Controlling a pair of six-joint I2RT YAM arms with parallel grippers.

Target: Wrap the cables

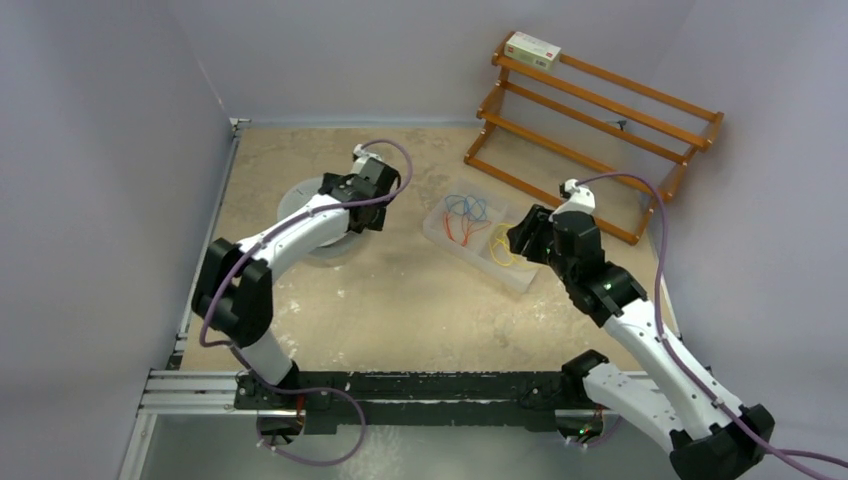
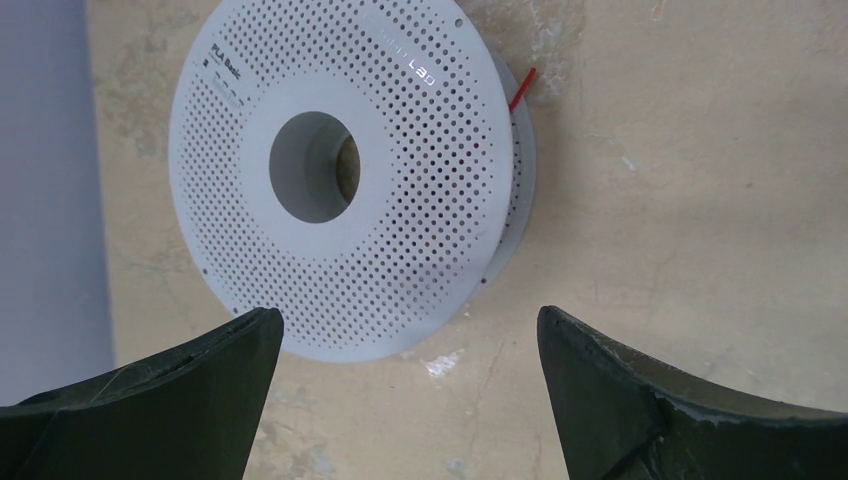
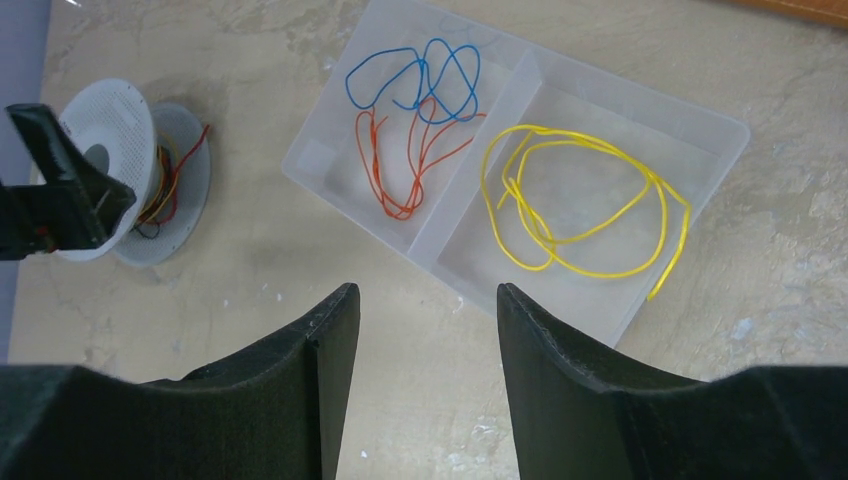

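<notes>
The yellow cable (image 3: 590, 273) lies loosely looped in one compartment of the clear tray (image 3: 318, 160), with red wires (image 3: 400, 170) and blue wires (image 3: 420, 75) tangled next door. The right tool (image 3: 428, 340) hangs open just short of the tray. The left tool (image 2: 410, 350) gapes, empty, over the white perforated spool (image 2: 400, 180) on the surface (image 3: 250, 250).

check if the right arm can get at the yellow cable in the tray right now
Probably yes. The right gripper is open just short of the clear tray, and the yellow cable lies loose in its own compartment, nothing on top of it.
</notes>
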